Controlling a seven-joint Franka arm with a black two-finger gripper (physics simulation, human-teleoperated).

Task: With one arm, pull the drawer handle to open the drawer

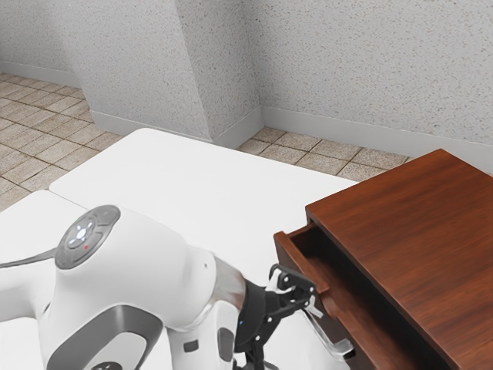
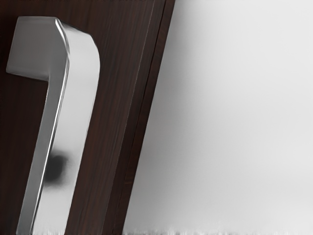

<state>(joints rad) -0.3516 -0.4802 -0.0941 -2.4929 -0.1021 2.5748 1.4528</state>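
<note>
A brown wooden cabinet (image 1: 416, 231) stands on the white table (image 1: 192, 193), at the exterior view's right. Its drawer (image 1: 304, 262) is at the top of the cabinet and stands partly out from the body, toward the exterior view's left, so the dark inside is visible behind the drawer front. The silver handle (image 1: 330, 338) is fixed on this front, in the near part of it. The white arm (image 1: 123, 293) comes in from the near left corner. Its black gripper (image 1: 296, 297) is directly at the drawer front, beside the far end of the handle. Whether the gripper grasps the handle or is released, I cannot tell. In the wrist view the handle (image 2: 63, 122) appears very close as a bent metal bar, with a small dark spot on it low down. It lies over the dark wood of the drawer front (image 2: 122, 98), and the pale table (image 2: 234, 122) is beside the edge of the wood. Behind the table there are a tiled floor (image 1: 46, 131) and speckled grey walls (image 1: 370, 62).
</note>
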